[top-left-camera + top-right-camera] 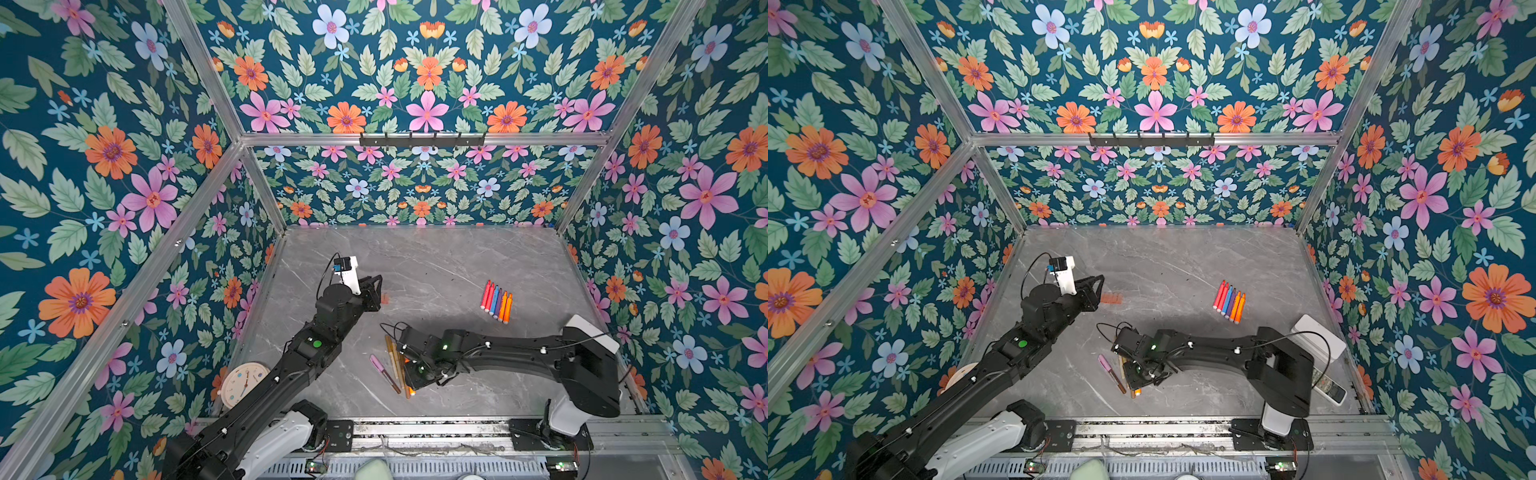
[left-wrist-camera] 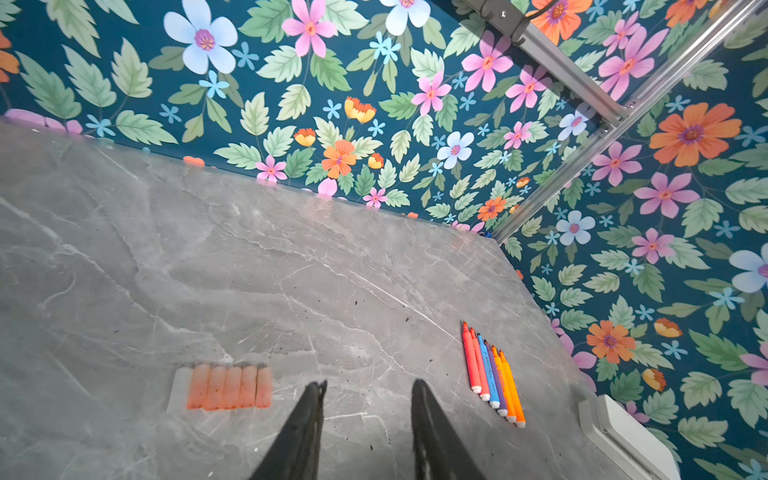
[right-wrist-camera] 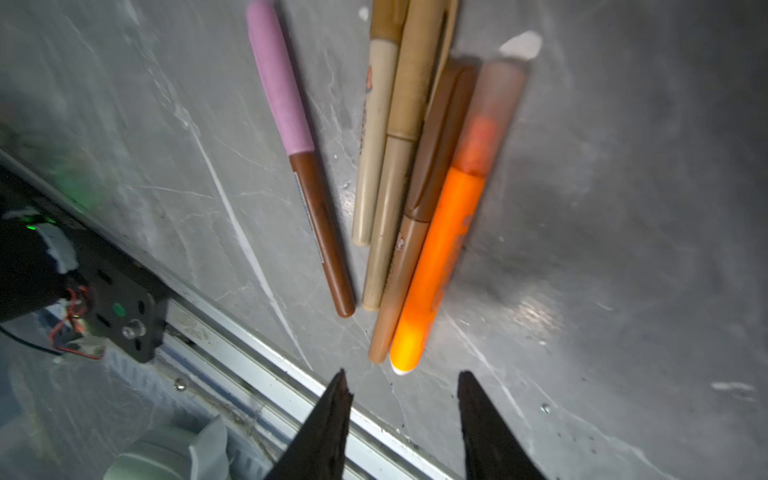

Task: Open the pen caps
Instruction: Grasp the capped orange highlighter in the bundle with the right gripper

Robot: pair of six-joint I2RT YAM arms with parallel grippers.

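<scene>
**Right gripper** (image 3: 403,376) — jaws apart, nothing between them. It sits low at the front edge of the grey marble tabletop (image 1: 436,257), just off the butt end of the orange highlighter (image 3: 436,257). This looks like an approach to the barrel of the next pen to be opened.

**Left gripper** (image 2: 369,384) — jaws apart and empty, hanging just beside the loose caps (image 2: 228,386). It probably sits there because this is where the removed caps are set down.

**Loose caps** — orange-tinted translucent tubes, side by side and touching in a tidy row. In both top views they are partly hidden behind the left gripper.

**Capped pens** (image 1: 395,365) — five, lying roughly parallel in a fan.
- A brown barrel with a pink cap (image 3: 276,79) lies slightly apart from the rest.
- Two beige-gold pens, a brown pen and the orange highlighter with its translucent cap (image 3: 498,104) lie touching.
- All the caps point away from the right gripper. The barrel ends therefore face it, and the caps are likely left free for the other arm to pull.

**Uncapped pens** (image 1: 496,301) — red, blue, purple and orange, laid in a neat row with tips bare. They lie well apart from the capped cluster, toward the far right, and appear to be the finished lot.
</scene>
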